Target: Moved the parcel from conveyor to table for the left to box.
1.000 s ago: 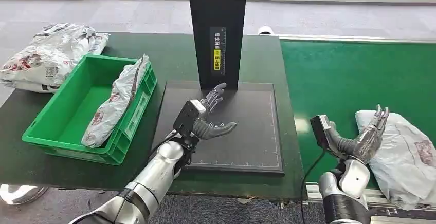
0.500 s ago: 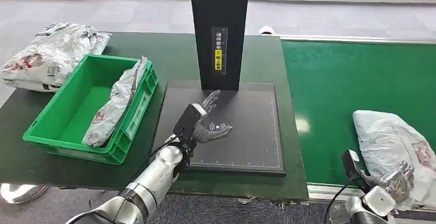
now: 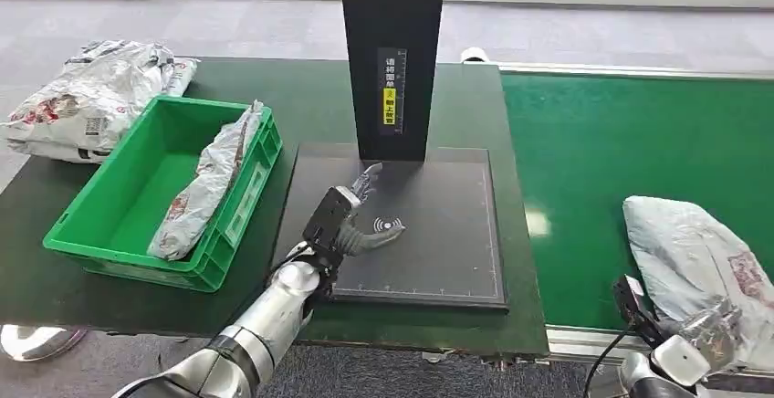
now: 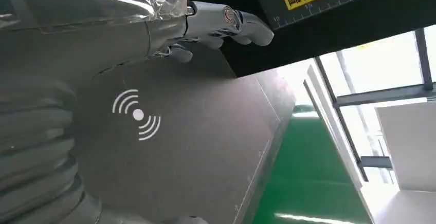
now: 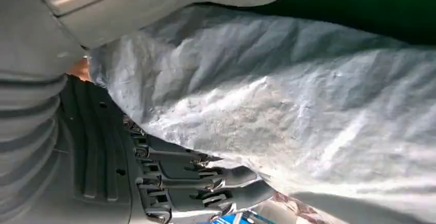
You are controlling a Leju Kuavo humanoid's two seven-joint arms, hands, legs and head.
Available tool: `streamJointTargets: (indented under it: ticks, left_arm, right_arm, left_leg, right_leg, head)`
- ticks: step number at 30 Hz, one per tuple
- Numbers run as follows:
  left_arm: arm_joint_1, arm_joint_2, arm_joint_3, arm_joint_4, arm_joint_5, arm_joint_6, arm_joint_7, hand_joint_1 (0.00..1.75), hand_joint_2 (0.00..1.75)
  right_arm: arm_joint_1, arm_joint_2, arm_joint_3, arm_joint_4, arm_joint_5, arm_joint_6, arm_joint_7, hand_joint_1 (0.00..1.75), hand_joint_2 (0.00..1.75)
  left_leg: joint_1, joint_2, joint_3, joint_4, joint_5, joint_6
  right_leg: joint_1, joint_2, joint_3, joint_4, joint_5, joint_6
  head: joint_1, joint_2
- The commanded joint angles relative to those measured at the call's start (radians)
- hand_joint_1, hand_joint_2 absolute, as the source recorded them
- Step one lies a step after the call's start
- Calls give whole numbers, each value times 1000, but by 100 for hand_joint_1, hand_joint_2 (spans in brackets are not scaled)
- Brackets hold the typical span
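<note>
The parcel (image 3: 698,261), a grey crinkled bag, lies on the green conveyor (image 3: 602,142) at about 4 o'clock in the head view. The right robot hand (image 3: 707,325) sits at its near edge, fingers (image 5: 205,183) tucked against the underside; whether they grip it I cannot tell. A firm hold under the bulk before lifting would stop the slack plastic slipping. The left robot hand (image 3: 360,220) hovers open and empty over the black mat (image 3: 456,234) on the counter (image 3: 301,97).

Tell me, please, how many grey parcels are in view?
3, perhaps more: one on the conveyor by the right hand, one in the green crate, and a heap on the table's far-left corner that may be several.
</note>
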Motion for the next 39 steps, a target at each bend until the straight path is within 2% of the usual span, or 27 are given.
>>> streamJointTargets:
  ticks: [1,4,6,9,10,12,16,17,18,19,20,21,22,23,24,25,26,27,28,30,31,34,39]
  left_arm:
    - [-29,27,23,42,11,-12,3,0,175]
    - [-28,24,30,51,15,0,12,0,175]
    - [-29,14,46,70,24,25,11,0,175]
    - [-43,8,54,84,27,34,12,0,175]
    - [-45,8,58,85,26,59,15,0,175]
    - [-50,8,65,86,21,89,37,0,175]
    - [-51,9,80,80,27,106,50,0,175]
    - [-47,11,88,74,25,137,53,0,175]
    - [-47,14,90,73,23,142,52,0,175]
    - [-42,18,113,60,32,183,44,0,175]
    - [-41,24,124,53,30,216,36,0,175]
    - [-44,31,140,47,36,232,34,0,175]
    - [-46,36,144,37,25,276,21,0,175]
    - [-51,44,147,31,18,289,14,0,175]
    - [-58,58,156,11,11,322,1,0,175]
    - [-65,66,159,3,11,311,9,0,175]
    - [-68,74,161,-14,-1,330,7,0,175]
    - [-65,80,174,-46,-3,326,8,0,175]
    - [-61,85,175,-67,-16,331,8,0,175]
    - [-41,81,190,-114,-23,334,-3,0,175]
    - [-37,79,191,-120,-27,334,1,0,175]
    - [-34,74,190,-117,-40,353,-7,0,175]
    - [-26,76,198,-114,-44,355,-4,0,175]
  right_arm:
    - [-51,-38,49,117,-5,120,41,175,175]
    - [-72,-30,38,127,-3,119,37,175,175]
    - [-130,-27,42,158,-6,69,26,175,175]
    - [-190,-45,45,181,-12,57,-8,175,175]
    - [-194,-42,32,176,-27,-12,-46,175,175]
    - [-202,-35,12,175,-47,-72,-100,175,175]
    - [-201,-12,5,158,-64,-135,-155,175,175]
    - [-204,3,-5,146,-91,-199,-227,175,175]
    - [-214,12,-8,146,-101,-212,-246,175,175]
    - [-236,56,-38,117,-198,-265,-446,175,175]
    - [-253,82,-20,98,-208,-296,-492,175,175]
    - [-252,131,-1,-3,-214,-298,-531,175,175]
    - [-258,172,-1,-69,-289,-298,-636,175,175]
    - [-254,208,10,-126,-336,-298,-703,175,175]
    - [-257,279,48,-218,-454,-298,-878,175,175]
    - [-262,306,90,-245,-432,-298,-817,175,175]
    - [-250,334,172,-299,-497,-298,-884,175,175]
    - [-207,348,344,-398,-573,-280,-845,175,175]
    - [-168,345,473,-481,-587,-262,-790,175,175]
    - [-86,341,686,-615,-577,-271,-663,175,175]
    - [-76,329,726,-630,-582,-281,-627,175,175]
    - [-78,292,786,-619,-611,-294,-623,175,175]
    - [-45,336,966,-597,-589,-202,-639,175,175]
  left_leg:
    - [1,1,3,-1,-1,0]
    - [1,1,3,0,-1,0]
    - [0,1,3,-1,0,0]
    - [1,4,5,-1,-1,0]
    - [0,7,3,0,-1,0]
    - [0,4,2,0,-1,0]
    - [1,5,3,0,0,0]
    - [0,5,3,0,0,0]
    - [0,3,2,0,0,0]
    - [1,4,3,0,-1,0]
    - [0,5,3,0,0,0]
    - [0,10,4,0,-1,0]
    - [1,8,2,0,-1,0]
    - [0,15,2,1,-2,-1]
    - [0,11,0,1,-1,0]
    - [0,12,-1,0,-1,-1]
    - [0,21,0,0,-2,-2]
    - [1,14,-1,1,-1,-1]
    - [1,20,0,1,-1,-2]
    - [1,10,-1,0,2,-4]
    - [2,12,1,0,1,-4]
    - [3,3,1,-1,3,-5]
    - [4,5,1,-2,2,-6]
  right_leg:
    - [1,1,3,-2,0,-1]
    - [1,0,3,-2,0,-1]
    - [0,0,3,-1,0,-1]
    - [1,3,5,-3,1,-1]
    - [0,6,2,-1,1,-1]
    - [0,3,2,0,1,0]
    - [1,4,2,-1,1,-1]
    - [1,4,2,-1,1,-1]
    - [1,3,1,0,1,0]
    - [1,4,2,0,1,-1]
    - [1,4,1,0,1,0]
    - [1,10,0,0,2,-1]
    - [1,8,1,1,2,-1]
    - [1,14,-2,2,3,-1]
    - [1,10,-1,3,2,-1]
    - [0,12,-4,3,3,-1]
    - [1,21,-6,4,4,-3]
    - [1,14,-5,4,3,-3]
    - [2,19,-7,6,4,-4]
    - [2,10,-6,5,3,-3]
    - [3,12,-6,5,2,-4]
    - [4,4,-3,4,0,-5]
    - [4,6,-3,4,0,-5]
  head:
    - [0,0]
    - [0,0]
    - [0,0]
    - [0,0]
    - [0,0]
    - [0,0]
    - [0,0]
    - [0,0]
    - [0,0]
    - [0,0]
    - [0,0]
    - [0,0]
    - [0,0]
    - [0,0]
    - [0,0]
    - [0,0]
    - [0,0]
    - [0,0]
    - [0,0]
    - [0,0]
    - [0,0]
    - [0,0]
    - [0,0]
